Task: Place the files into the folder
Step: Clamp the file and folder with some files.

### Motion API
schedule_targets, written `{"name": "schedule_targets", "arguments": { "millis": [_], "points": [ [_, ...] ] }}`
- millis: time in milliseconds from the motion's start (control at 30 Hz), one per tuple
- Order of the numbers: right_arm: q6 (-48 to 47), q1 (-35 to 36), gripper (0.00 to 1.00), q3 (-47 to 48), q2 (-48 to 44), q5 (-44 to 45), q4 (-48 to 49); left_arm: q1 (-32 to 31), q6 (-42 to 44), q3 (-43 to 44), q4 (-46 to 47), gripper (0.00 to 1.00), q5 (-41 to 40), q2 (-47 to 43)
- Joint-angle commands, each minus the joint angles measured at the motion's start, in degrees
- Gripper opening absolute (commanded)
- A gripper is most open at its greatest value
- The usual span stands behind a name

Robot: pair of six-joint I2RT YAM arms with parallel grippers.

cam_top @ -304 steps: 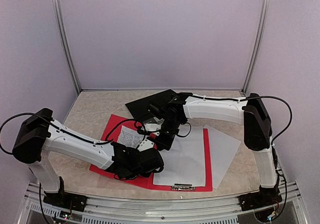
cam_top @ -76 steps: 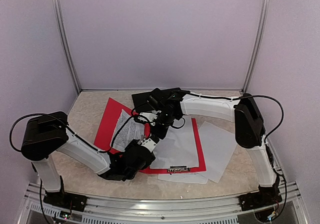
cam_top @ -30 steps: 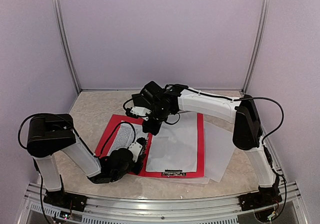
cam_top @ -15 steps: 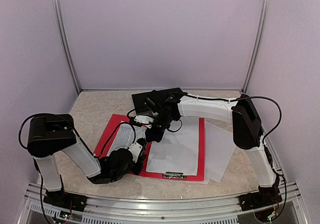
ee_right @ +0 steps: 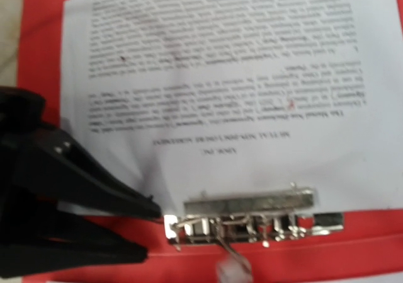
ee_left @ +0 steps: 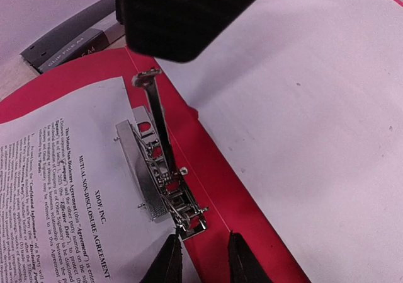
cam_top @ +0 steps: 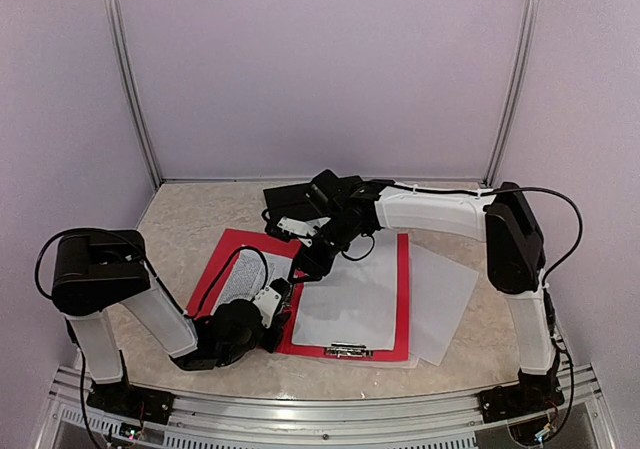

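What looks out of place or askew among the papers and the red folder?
One loose sheet lies outside the red folder, on the table to its right, tilted, and seems to run under the folder's edge. The blank sheet inside sits slightly askew. The clip's lever stands raised beside the printed sheet.

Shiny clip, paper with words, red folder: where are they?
shiny clip (ee_left: pixel 140 169): left wrist view, on its silver bar.
paper with words (ee_right: pixel 220 62): right wrist view, on the printed lines.
red folder (cam_top: pixel 403 299): top view, on its bare right strip.
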Motion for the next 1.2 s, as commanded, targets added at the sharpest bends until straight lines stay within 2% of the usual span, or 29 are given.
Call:
{"name": "schedule_targets", "arguments": {
  "millis": [0, 333, 700, 967, 1167],
  "points": [
    [0.4, -0.2, 0.47, -1.1, -1.6, -3.4, 2.5, 0.1, -0.2, -1.4, -1.9, 0.24, 1.7, 1.0],
    [-0.3, -0.3, 0.49, 0.2, 0.2, -0.7, 0.9, 0.8, -1.5, -2.0, -1.9, 0.24, 3.1, 1.0],
    [-1.5, -0.3, 0.47, 2.7, 3.1, 0.6, -0.6, 1.5, -2.3, -2.4, -1.7, 0.24, 3.5, 0.8],
    [-2.1, -0.4, 0.40, 5.2, 5.1, 1.0, -1.9, 1.7, -2.5, -2.5, -1.6, 0.24, 3.7, 0.8],
    [-2.1, -0.4, 0.28, 6.0, 5.9, 2.0, -2.7, 1.8, -2.5, -2.5, -1.6, 0.24, 4.0, 0.8]
  ]
}}
